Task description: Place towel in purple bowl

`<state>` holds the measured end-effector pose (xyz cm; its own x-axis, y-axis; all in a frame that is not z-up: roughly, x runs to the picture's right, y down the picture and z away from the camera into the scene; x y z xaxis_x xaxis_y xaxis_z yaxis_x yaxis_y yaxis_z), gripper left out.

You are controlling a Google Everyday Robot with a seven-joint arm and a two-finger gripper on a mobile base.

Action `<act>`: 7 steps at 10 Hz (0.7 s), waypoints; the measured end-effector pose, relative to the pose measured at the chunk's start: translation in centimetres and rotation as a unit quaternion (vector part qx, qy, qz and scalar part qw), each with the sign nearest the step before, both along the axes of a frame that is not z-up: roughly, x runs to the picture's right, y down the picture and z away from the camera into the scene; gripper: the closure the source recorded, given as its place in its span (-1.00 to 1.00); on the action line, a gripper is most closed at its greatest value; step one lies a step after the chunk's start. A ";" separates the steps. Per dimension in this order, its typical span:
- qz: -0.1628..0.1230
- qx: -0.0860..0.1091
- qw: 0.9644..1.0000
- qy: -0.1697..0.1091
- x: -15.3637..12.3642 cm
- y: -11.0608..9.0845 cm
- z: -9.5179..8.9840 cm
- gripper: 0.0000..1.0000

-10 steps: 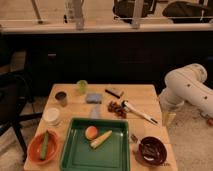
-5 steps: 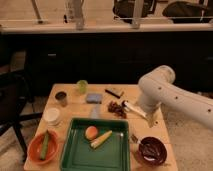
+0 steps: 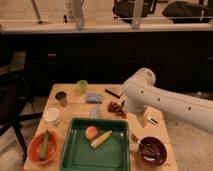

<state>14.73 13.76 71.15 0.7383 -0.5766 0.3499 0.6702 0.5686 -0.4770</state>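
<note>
Towel [image 3: 95, 113]: we see it lying near the middle of the table [image 3: 74, 107], just behind the green tray's [image 3: 80, 150] back rim and in front of the blue pad [image 3: 93, 98].
Purple bowl [image 3: 152, 150]: at the front right corner, well apart from the towel; we cannot identify its dark contents.
Gripper [image 3: 142, 121]: above the table's right side, fingers spread, holding nothing.
Arm [image 3: 165, 102]: hides part of the right edge and is cut off at the right.
</note>
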 end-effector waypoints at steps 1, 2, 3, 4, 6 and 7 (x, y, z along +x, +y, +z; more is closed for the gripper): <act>0.000 0.001 1.000 -0.003 -0.2 -0.1 0.1 -0.60; 0.002 0.002 1.000 -0.002 0.0 0.0 0.0 -0.60; 0.003 0.008 1.000 -0.017 -0.1 0.1 0.2 -0.60; -0.001 0.014 0.999 -0.031 0.1 0.0 0.5 -0.60; -0.034 0.018 0.997 -0.070 -1.6 -1.6 2.0 -0.60; -0.058 0.014 0.994 -0.090 -2.4 -2.2 2.7 -0.60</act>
<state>12.37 11.56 73.81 0.5932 -0.6656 0.4528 0.8050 0.4933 -0.3296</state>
